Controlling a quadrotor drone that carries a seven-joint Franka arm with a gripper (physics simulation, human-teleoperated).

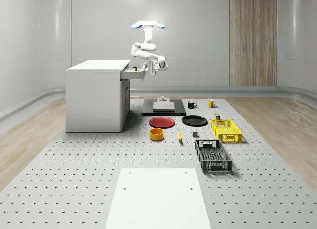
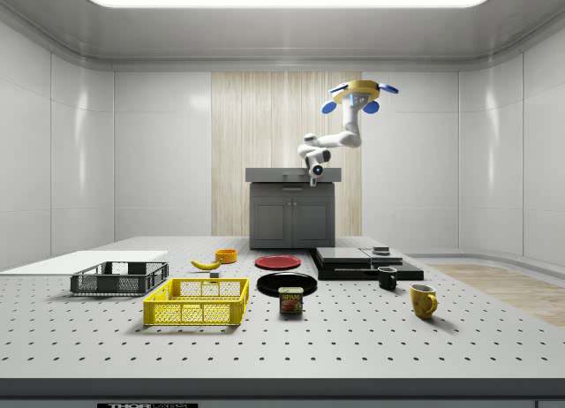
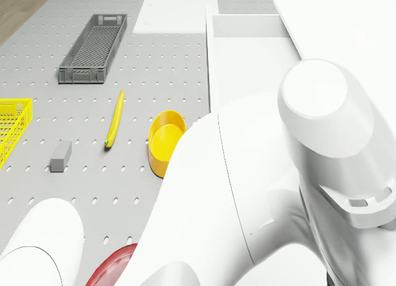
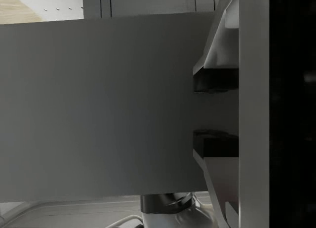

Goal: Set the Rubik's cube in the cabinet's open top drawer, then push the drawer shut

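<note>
Hovering in the air beyond the open end of the cabinet's top drawer, the quadrotor drone (image 1: pixel 147 25) bends its white seven-joint arm (image 1: pixel 142 49) down so that the hand (image 1: pixel 150 69) sits level with the front of the pulled-out white drawer (image 1: pixel 132 73), right against it or just short of it. In the wrist view the two dark fingertips (image 4: pixel 215 82) stand spread apart with nothing between them, facing a flat grey panel (image 4: pixel 98 104) close ahead. A small dark-and-yellow object, apparently the Rubik's cube (image 1: pixel 134 68), lies inside the drawer, just past the drawer front from the hand. The drawer projects from the boxy white cabinet (image 1: pixel 96 97), which stands on the grey perforated worktop (image 1: pixel 74 164).

Well below the hand lies a black slab carrying a small grey stand (image 1: pixel 163 106). Lower still, and nearer the whole-scene camera, rest a round red plate (image 1: pixel 162 122), a round black plate (image 1: pixel 194 121), a yellow bowl (image 1: pixel 156 134) and a yellow banana (image 1: pixel 179 136). Farther out from the hand are a yellow mesh crate (image 1: pixel 226 130), a dark grey mesh crate (image 1: pixel 213 155), a black mug (image 1: pixel 191 104) and a yellow mug (image 1: pixel 210 103).
</note>
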